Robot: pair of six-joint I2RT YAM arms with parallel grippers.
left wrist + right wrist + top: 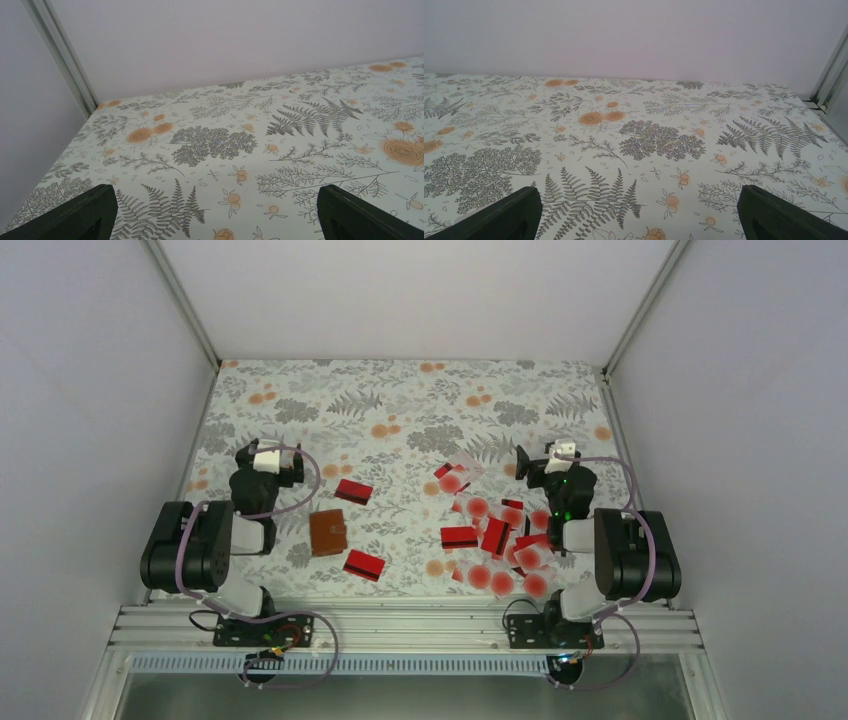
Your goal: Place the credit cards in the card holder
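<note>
The brown card holder (328,532) lay closed and flat on the fern-and-flower printed surface (400,400), towards the near edge and closer to the left arm (200,540). One red card (353,491) lay just beyond it. Another red card (364,565) lay near its front right corner, and neither appeared to touch it.

The remaining credit cards (495,540) lay in a loose, overlapping heap on the right side. Glossy red ones with a black stripe were mixed with pale ones bearing a big red dot. Any print on the cards or the holder was too small to read.

The right arm (620,550) stood over the heap's right edge and covered part of it.

The left fingers (80,217) were spread wide and grasped nothing, with only bare patterned cloth between them. They sat left of and beyond the holder, well apart from it. The right fingers (774,215) were likewise released and empty over bare cloth, just beyond the heap. White walls (400,290) closed in the surface, and a metal rail (400,625) ran along its near edge.
</note>
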